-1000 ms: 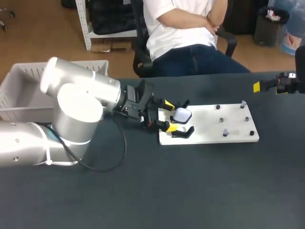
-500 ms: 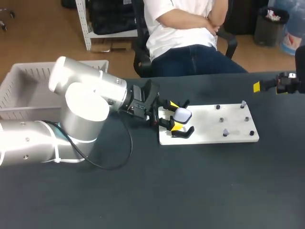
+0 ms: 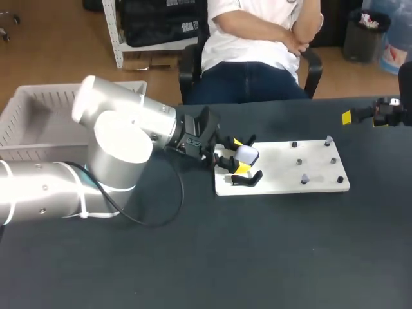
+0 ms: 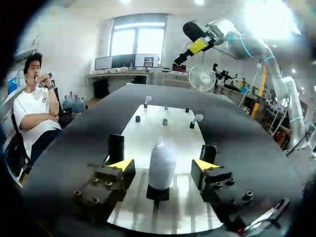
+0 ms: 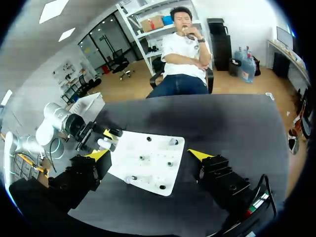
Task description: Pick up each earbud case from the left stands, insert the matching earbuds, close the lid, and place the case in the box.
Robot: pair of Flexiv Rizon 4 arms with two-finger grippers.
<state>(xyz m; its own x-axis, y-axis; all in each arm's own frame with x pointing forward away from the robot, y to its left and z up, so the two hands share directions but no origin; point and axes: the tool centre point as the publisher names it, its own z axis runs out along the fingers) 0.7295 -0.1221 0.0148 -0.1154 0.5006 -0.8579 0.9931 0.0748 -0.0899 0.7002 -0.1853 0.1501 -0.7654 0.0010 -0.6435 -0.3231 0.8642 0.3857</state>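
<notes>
A white earbud case point(image 3: 246, 154) stands upright on a black stand at the left end of the white board point(image 3: 315, 168). My left gripper point(image 3: 239, 156) is open, with one yellow tip on either side of the case. In the left wrist view the case point(image 4: 162, 158) sits between the fingers of the left gripper point(image 4: 163, 165), and a small gap shows on both sides. Small earbuds point(image 3: 305, 179) rest on pegs at the board's right end. My right gripper point(image 3: 351, 117) hovers open at the table's far right, well away from the board point(image 5: 148, 170).
A grey slatted box point(image 3: 26, 125) stands at the back left beside my left arm. A second, empty black stand point(image 3: 248, 179) sits on the board just in front of the case. Several short black pegs point(image 3: 299, 161) dot the board.
My left arm has pushed right toward the board, so its fingers now flank the case, and they have narrowed. The right arm has kept still.
</notes>
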